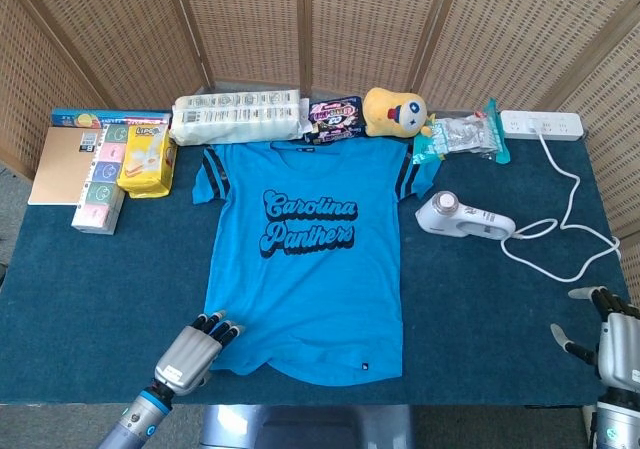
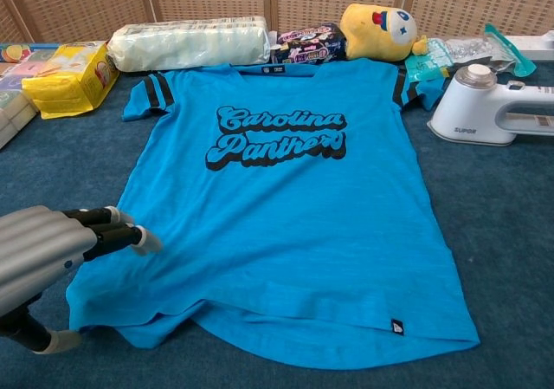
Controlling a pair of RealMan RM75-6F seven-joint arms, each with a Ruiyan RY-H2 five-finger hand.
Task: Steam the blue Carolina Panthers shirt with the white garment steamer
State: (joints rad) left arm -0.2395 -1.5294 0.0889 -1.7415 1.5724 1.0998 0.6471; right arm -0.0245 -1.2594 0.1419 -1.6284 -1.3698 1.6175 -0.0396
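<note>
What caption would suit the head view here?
Left hand reaches the hem of the blue shirt; white steamer lies untouched beside it, right hand open.

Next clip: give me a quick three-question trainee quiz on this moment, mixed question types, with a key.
1. True or false: the white garment steamer lies on the blue shirt.
2. Which hand is at the shirt's hem? A) left hand B) right hand
3. Fill in: the steamer's cord runs to the power ____.

Key: 1 false, it lies beside the shirt, on the table; 2 A; 3 strip.
</note>
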